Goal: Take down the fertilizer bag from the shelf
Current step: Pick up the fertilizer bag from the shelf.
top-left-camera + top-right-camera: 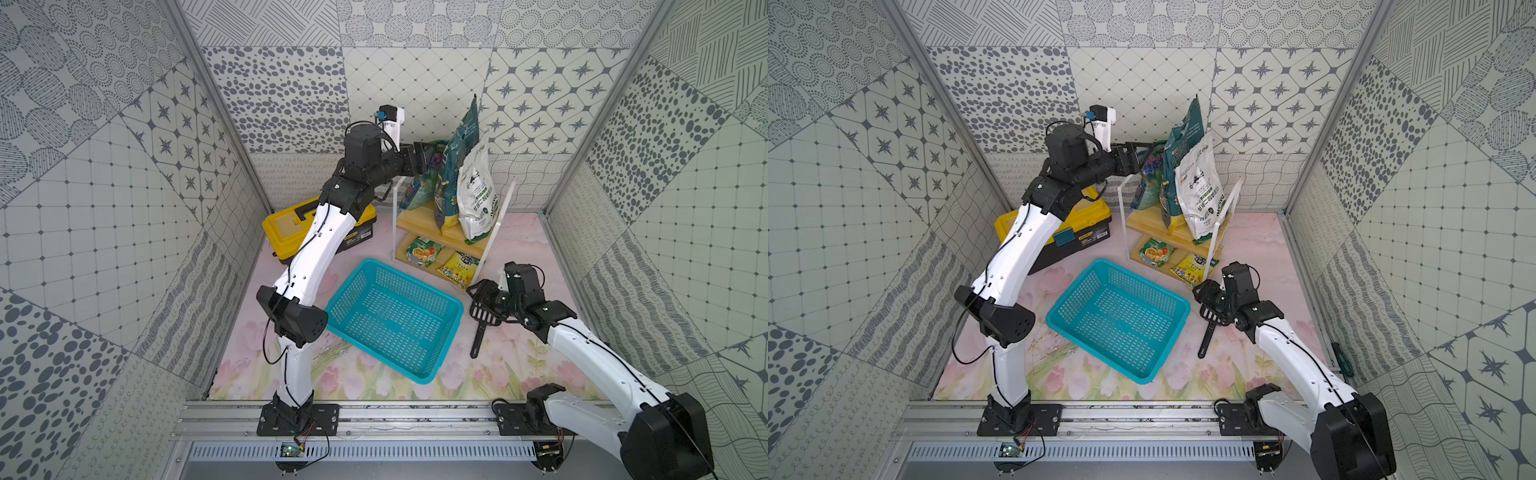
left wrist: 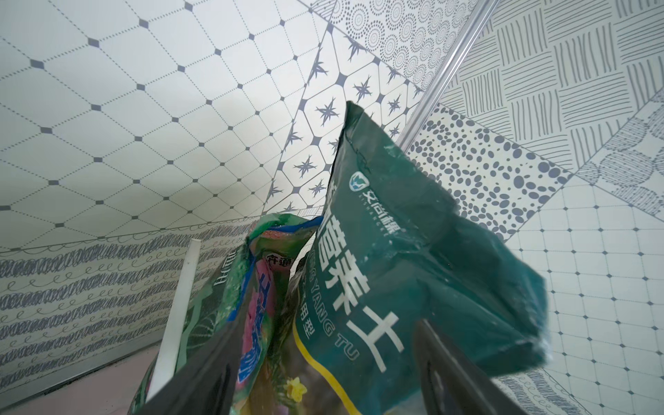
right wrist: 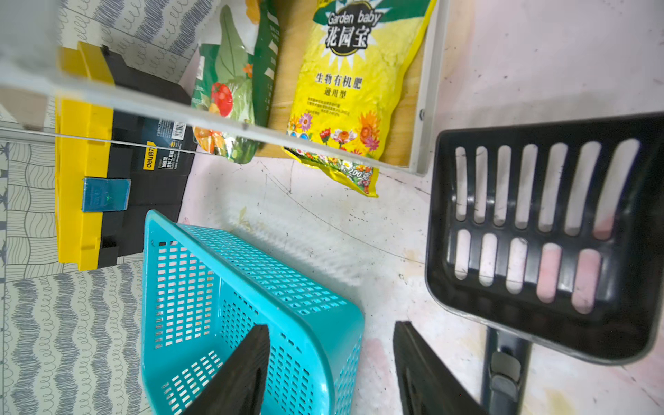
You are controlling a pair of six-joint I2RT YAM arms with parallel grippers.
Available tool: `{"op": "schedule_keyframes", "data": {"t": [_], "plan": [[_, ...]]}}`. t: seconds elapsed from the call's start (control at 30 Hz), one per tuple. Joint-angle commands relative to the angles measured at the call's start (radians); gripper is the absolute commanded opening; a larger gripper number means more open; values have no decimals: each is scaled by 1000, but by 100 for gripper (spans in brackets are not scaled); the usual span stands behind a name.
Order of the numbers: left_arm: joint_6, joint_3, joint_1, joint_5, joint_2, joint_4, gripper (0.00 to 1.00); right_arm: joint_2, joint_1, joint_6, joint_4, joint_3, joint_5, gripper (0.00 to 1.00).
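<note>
Your desk [image 1: 498,374] carries a floral mat, and both arms reach in over it: the left arm [image 1: 316,245] is raised toward the back, the right arm [image 1: 602,365] is low near the front. An empty teal basket [image 1: 399,320] sits in the middle, with a yellow-and-black toolbox [image 1: 286,232] behind it and the shelf [image 1: 419,218] just beside that, at the back. On the shelf's upper board stand three upright bags: a tall dark green bag [image 1: 455,166], a white bag [image 1: 476,195] leaning against it, and a multicoloured bag [image 1: 419,189] on its other side. A green packet [image 1: 424,251] and a yellow packet [image 1: 459,268] lie flat on the lower board. You cannot tell which one is the fertilizer bag, but every bag is on the shelf. A black slotted scoop [image 1: 484,313] lies on the desk beside the basket. The left fingers [image 2: 449,377] are spread wide beside the multicoloured bag, not yet around any bag. The right fingers [image 3: 244,370] stand apart and empty, between basket and scoop.
</note>
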Motion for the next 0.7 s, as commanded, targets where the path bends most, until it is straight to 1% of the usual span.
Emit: {"op": "schedule_keyframes", "data": {"t": [0.0,0.13,0.37,0.47,0.67], "plan": [[-37,75,-21,-74,77,-15,77,-8,-5,-32,8,30,-13,60],[-31,75,-38,-132,112,-11,74,-11,-8,-38,7,33,-17,60],[8,72,-64,-200,153,-84,74,-15,-19,-46,7,30,-22,61],[38,41,-74,-229,131,-69,80,-14,-27,-54,7,29,-31,60],[65,-81,-74,-293,23,21,83,-10,-31,-60,7,22,-36,61]]}}
